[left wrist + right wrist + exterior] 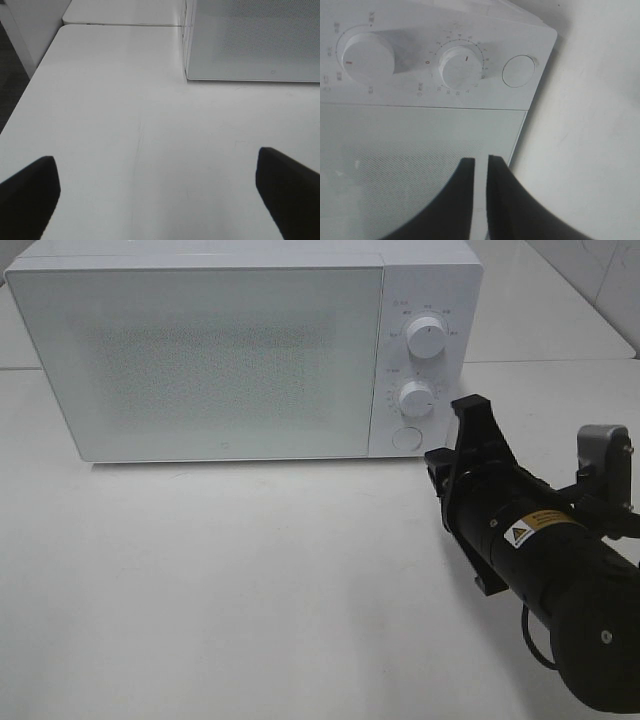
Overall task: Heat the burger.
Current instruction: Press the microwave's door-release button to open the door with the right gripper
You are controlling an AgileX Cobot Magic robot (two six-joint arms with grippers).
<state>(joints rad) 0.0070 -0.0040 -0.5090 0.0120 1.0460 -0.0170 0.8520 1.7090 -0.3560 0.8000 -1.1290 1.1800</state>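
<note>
You won't find the burger in any view. The microwave (200,360) has its frosted door (410,165) closed, so the burger is probably inside, though nothing shows through.

Your right gripper (481,162) hangs in front of the control panel, just off the door's edge. Its jaws are drawn almost together with only a thin slit between them, and they hold nothing. Your left gripper (155,160) hovers over the bare table (125,125) with its jaws spread wide and empty, well clear of the work.

The step looks like working the controls, so settle your target first. For the round button (518,71), go in with the tips together, square to the panel, and press its centre so they don't skid off. For the timer knob (461,67), these jaws are too narrow. Open them, straddle the knob evenly, close firmly, then turn about its axis.
</note>
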